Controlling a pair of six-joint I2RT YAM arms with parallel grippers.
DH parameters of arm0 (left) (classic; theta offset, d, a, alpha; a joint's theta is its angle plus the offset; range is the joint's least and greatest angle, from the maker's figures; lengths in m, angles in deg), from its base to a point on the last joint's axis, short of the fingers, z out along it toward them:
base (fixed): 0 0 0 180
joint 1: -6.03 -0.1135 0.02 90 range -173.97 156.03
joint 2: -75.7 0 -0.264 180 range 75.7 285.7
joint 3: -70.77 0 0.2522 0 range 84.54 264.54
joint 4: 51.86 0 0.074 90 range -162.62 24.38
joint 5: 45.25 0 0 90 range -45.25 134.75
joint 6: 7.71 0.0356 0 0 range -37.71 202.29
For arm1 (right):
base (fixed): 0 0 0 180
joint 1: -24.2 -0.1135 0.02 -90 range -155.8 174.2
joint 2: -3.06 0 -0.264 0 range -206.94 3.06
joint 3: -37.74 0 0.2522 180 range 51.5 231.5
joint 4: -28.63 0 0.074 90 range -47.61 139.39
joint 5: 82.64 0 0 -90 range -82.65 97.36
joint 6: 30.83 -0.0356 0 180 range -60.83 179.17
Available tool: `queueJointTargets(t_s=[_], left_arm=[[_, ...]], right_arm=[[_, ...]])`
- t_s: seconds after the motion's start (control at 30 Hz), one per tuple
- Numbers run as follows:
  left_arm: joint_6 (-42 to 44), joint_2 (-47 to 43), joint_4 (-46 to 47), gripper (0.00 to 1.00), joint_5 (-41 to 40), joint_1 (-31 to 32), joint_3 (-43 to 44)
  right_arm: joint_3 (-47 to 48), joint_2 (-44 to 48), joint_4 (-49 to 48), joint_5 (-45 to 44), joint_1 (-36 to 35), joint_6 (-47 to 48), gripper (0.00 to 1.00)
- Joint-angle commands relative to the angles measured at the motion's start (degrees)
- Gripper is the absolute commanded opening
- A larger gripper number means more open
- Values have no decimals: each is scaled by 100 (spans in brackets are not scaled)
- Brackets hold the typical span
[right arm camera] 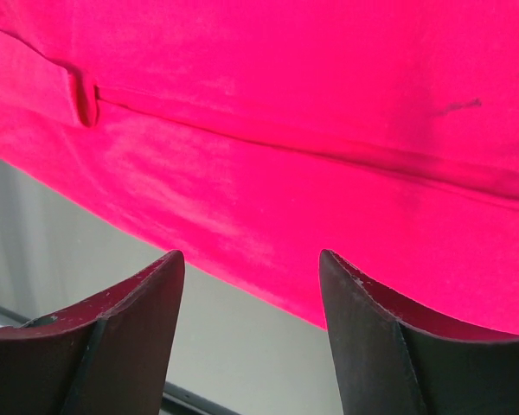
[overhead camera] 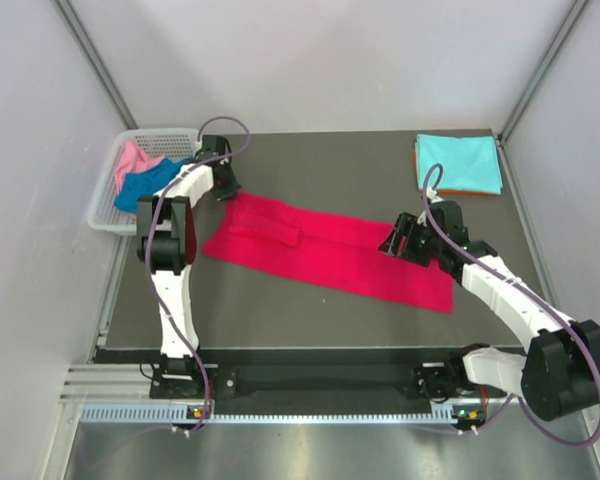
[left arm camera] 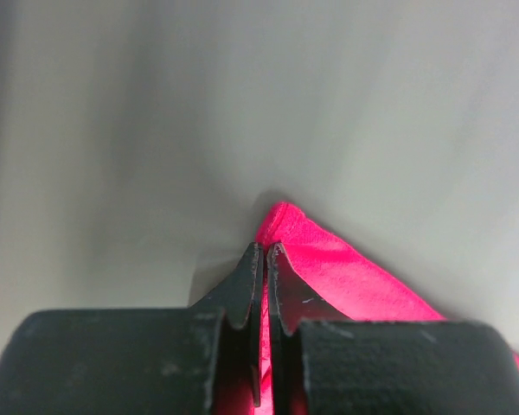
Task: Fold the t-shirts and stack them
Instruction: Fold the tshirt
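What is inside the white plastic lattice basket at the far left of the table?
A crumpled pink cloth shirt and a royal blue one lie in the basket. Anything beneath them is covered.

Crimson t-shirt (overhead camera: 330, 250): soft matt cloth, fine knit. Bench (overhead camera: 340, 165): dark, matt, smooth. Basket (overhead camera: 102, 205), far left: white plastic lattice, slight sheen. Right tool (right arm camera: 251, 253) fingers (right arm camera: 381, 346): matt black, scuffed.

Top view high above the near edge, looking down on the whole tabletop (overhead camera: 360, 170), left wrist view low and close past the left gripper (left arm camera: 265, 251) to a corner of the crimson t-shirt (left arm camera: 346, 277), right wrist view close over the same shirt, shared by all three.
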Motion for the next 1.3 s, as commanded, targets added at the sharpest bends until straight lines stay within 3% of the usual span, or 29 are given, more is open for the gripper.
queueJointTargets(t_s=[0.0,0.23,0.47,0.73,0.93,1.03,1.07,1.17,1.27], left_arm=[[-227,358,701,0,435,43,540],[-675,1245,1036,0,699,139,1657],[-1553,1966,2799,0,1033,157,2185],[-2826,3161,4577,0,1542,192,3555],[-2803,3628,5052,1,1288,482,3873],[-2759,3602,5132,12,1401,526,3855],[-2698,3549,5097,29,1472,517,3855],[-2163,3146,5009,48,1639,500,3707],[-1880,2662,5141,49,1525,438,3258]], right_arm=[[307,212,-128,-230,-89,-100,64],[368,466,-66,-546,-177,-450,64],[429,546,-321,-933,-274,-812,64],[1123,124,-119,-1364,-643,-952,64],[1974,-490,91,-1566,-941,-1155,64],[2431,-754,416,-1777,-1091,-1137,64],[2494,-790,470,-1829,-1126,-1128,64],[2487,-729,611,-2040,-1284,-1137,64],[2180,-405,611,-2172,-1399,-1391,64]])
